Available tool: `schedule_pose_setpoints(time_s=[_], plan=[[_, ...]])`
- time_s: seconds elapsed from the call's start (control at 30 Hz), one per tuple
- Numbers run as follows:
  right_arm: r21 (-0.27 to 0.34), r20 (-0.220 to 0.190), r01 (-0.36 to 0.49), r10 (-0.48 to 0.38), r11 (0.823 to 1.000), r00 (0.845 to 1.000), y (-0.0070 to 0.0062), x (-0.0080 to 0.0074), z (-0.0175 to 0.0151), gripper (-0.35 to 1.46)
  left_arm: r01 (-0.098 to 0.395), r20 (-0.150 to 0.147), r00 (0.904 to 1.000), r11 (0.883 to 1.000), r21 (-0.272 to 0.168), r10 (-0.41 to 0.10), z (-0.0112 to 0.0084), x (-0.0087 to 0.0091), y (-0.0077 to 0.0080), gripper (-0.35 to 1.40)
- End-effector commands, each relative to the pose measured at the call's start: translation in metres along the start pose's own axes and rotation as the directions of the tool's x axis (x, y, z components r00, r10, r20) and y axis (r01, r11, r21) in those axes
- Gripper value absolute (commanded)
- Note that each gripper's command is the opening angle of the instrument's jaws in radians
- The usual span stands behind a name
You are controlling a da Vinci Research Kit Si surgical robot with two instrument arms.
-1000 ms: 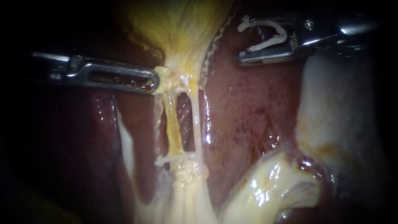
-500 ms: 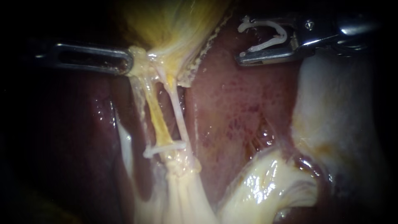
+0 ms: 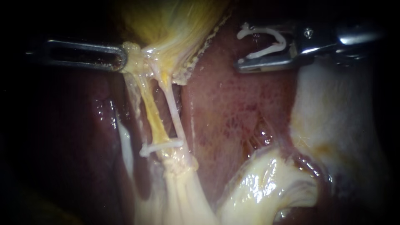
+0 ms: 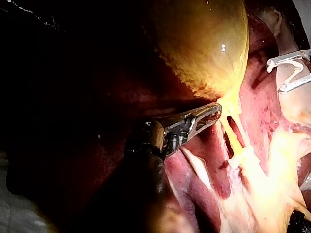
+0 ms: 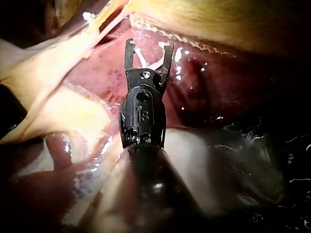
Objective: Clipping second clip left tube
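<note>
Now, left tube (image 3: 152,116): yellow, taut, running slantwise from the narrow end of the gallbladder (image 3: 175,29) down to a pale stalk (image 3: 183,187), w/ the liver (image 3: 233,108) lying behind it.
placed clip (image 3: 162,146): white, sitting crosswise over the left tube's lower end, one tip reaching the right tube (image 3: 173,112).
right tube: thinner, whitish, running just beside the left tube, a dark gap showing b/w them.
gallbladder: yellow, narrowing to where both tubes are starting.
left instrument (image 3: 121,56): coming in level; its end effector is clenched on the gallbladder at that narrow end, just beside the left tube's upper end.
right instrument (image 3: 239,49): hovering over the liver, well apart from both tubes; its end effector is standing wide yet grasping a loaded clip (image 3: 266,51), one clip arm lying against each side.
loaded clip: white, open, its mouth pointing toward the tubes.
liver: dark red, wet, glinting around the tubes.
</note>
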Motion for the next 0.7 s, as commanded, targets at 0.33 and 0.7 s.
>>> schedule_pose_setpoints(time_s=[0.33, 0.7], plan=[[0.059, 0.000, -0.098, 0.098, 0.993, 0.995, -0.0031, -0.0006, 0.0015, 0.50, -0.001, 0.001, 1.0000, 1.000, -0.004, 0.001, 0.0001, 0.0001, 0.0000, -0.35], [0.105, 0.007, -0.139, 0.139, 0.985, 0.990, -0.0055, -0.0012, 0.0044, 0.50, -0.001, 0.002, 1.0000, 1.000, -0.005, 0.001, 0.0002, 0.0002, 0.0000, -0.35]])
